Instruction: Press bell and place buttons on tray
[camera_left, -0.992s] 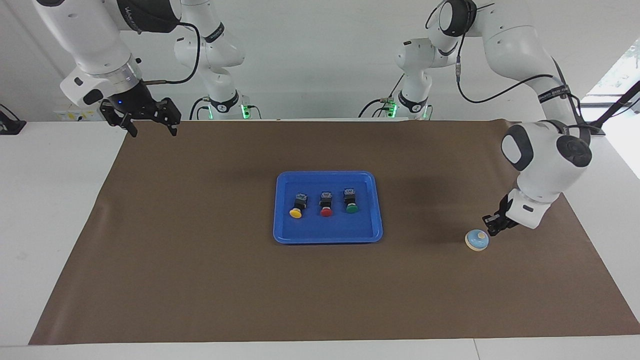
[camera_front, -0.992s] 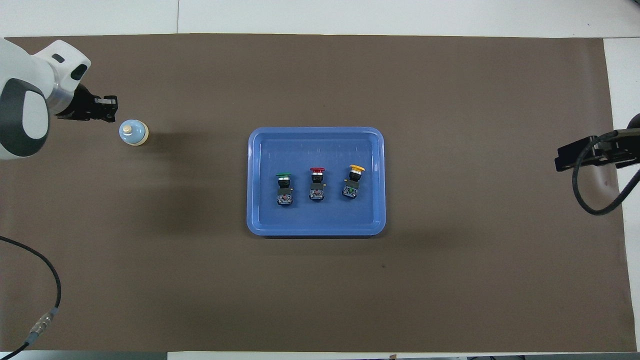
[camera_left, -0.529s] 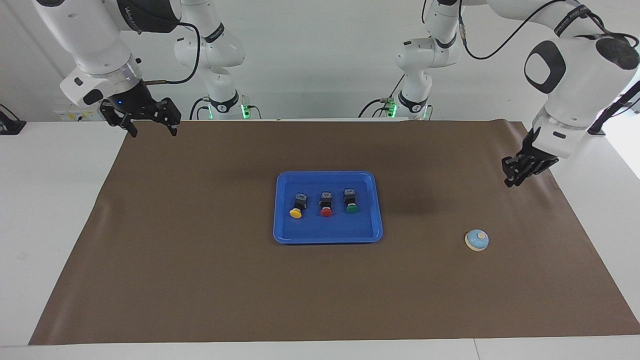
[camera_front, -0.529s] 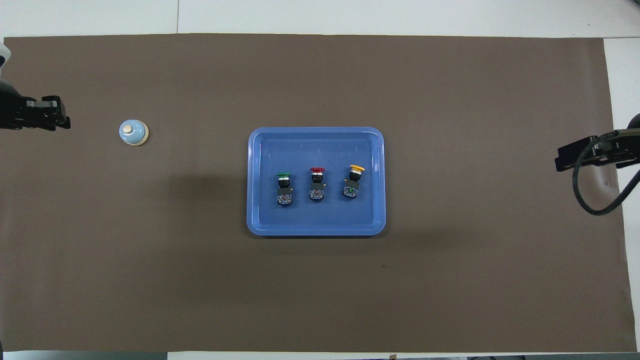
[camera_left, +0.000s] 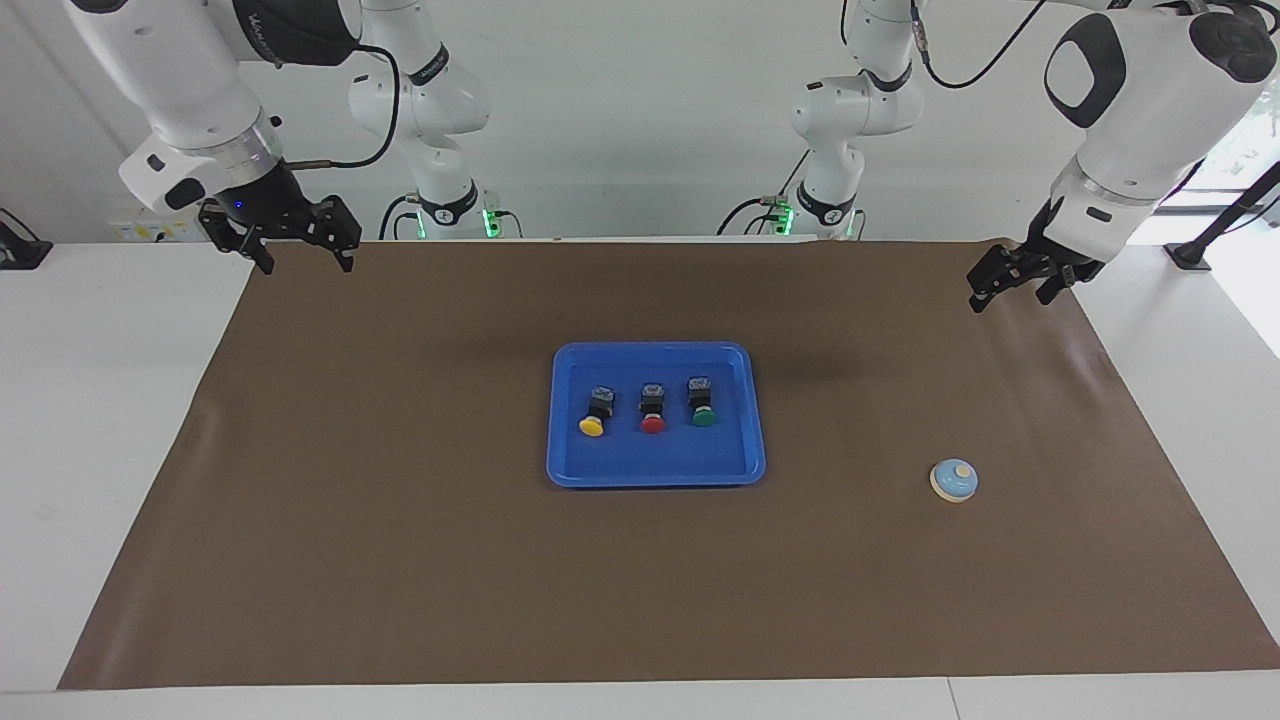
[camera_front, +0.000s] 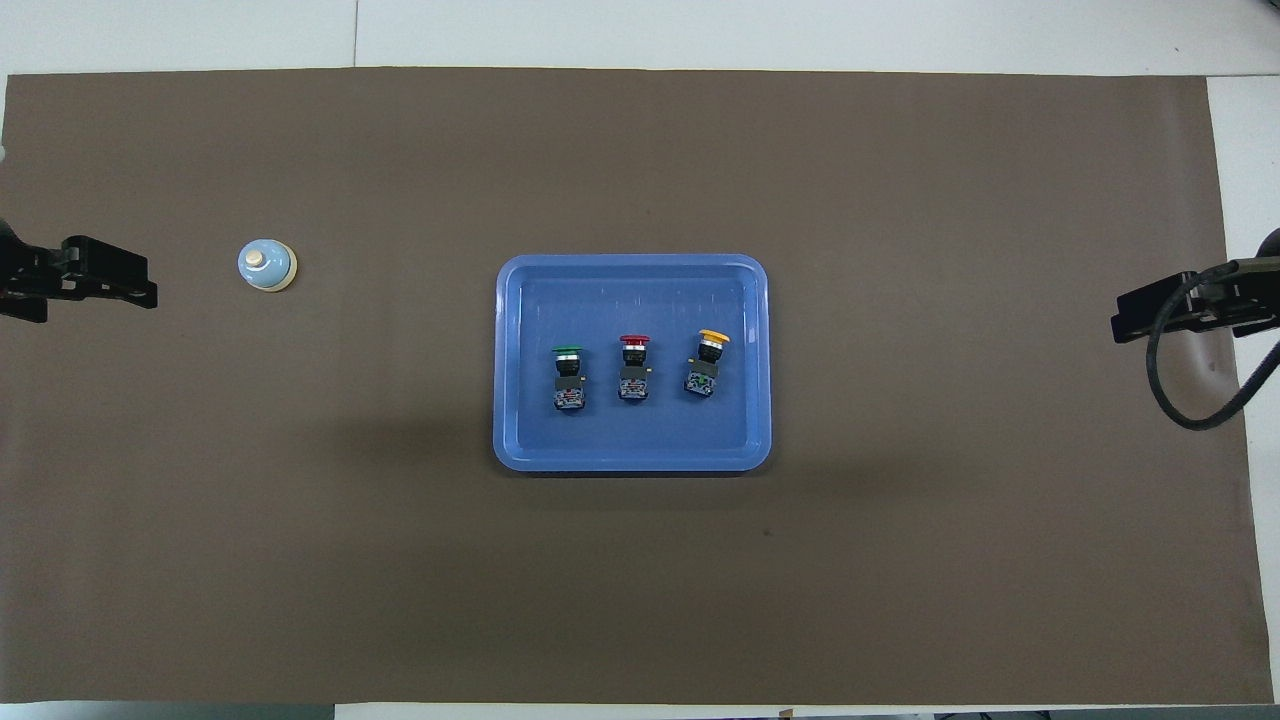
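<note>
Lying capped ends away from robots, buttons (camera_left: 651, 408) on tray (camera_left: 570, 470)

Three buttons (camera_front: 633, 368) lie in a row in the tray (camera_front: 520, 440); the bell (camera_front: 267, 266) stands apart toward the left arm's end.

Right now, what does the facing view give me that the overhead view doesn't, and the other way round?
The facing view shows more of both arms, with the left gripper and the open right gripper raised off the brown mat. The overhead view shows more clearly the buttons' patterned rear ends. Both show the yellow button, red button and green button lying in a row on the tray, and the bell alone toward the left arm's end.
</note>
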